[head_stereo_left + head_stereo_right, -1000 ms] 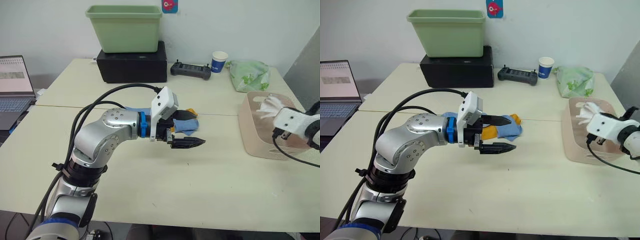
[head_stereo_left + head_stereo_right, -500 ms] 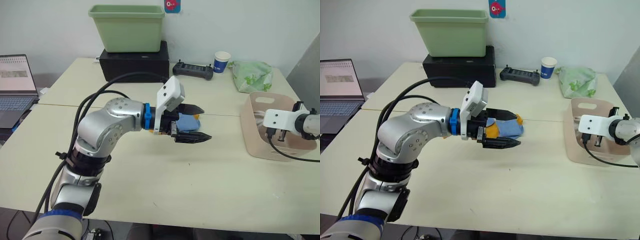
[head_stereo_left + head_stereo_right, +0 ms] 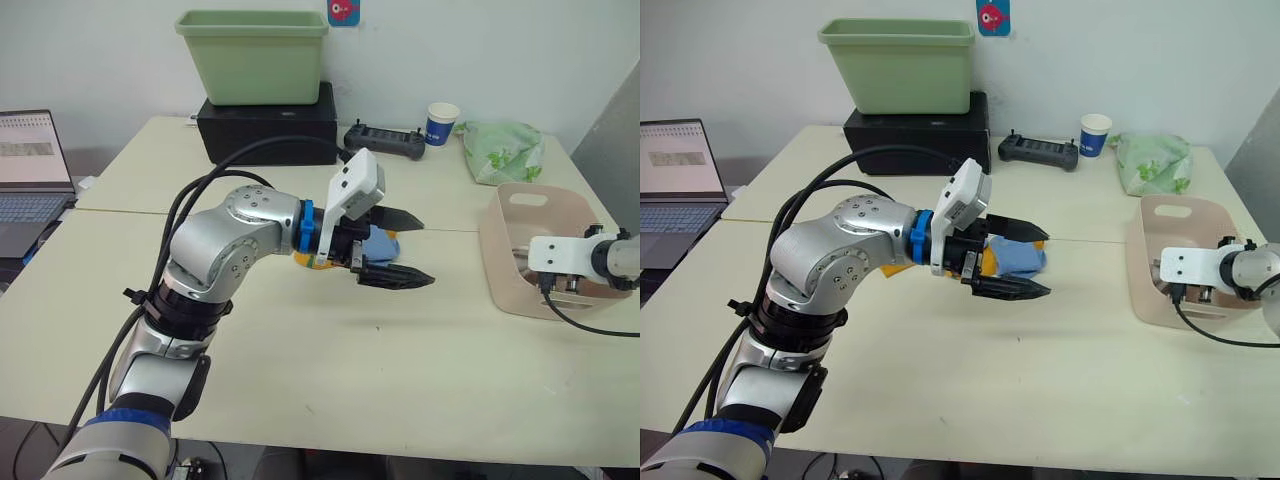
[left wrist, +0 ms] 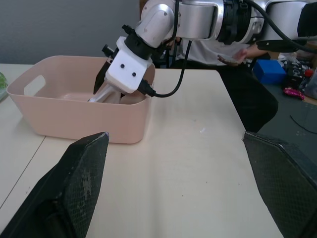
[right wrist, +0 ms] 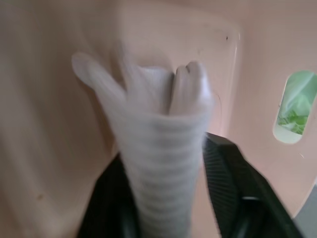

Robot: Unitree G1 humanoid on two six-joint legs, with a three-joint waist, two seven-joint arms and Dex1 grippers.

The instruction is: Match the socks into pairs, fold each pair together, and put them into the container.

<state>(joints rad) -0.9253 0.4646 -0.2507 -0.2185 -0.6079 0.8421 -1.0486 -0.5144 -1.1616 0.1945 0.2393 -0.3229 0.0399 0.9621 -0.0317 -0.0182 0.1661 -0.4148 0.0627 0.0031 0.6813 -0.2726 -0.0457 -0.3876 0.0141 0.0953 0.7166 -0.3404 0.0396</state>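
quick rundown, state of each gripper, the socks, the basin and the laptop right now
left gripper: open, empty, above the table
right gripper: opening to release white socks, inside pink basin
blue and mustard socks: heaped on table
laptop: open, screen lit

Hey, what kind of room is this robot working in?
Probably an office or robotics lab rather than a home. Plain work tables are pushed together against a white wall, an open laptop sits off to the left, and a handheld controller lies beside a paper cup at the back.
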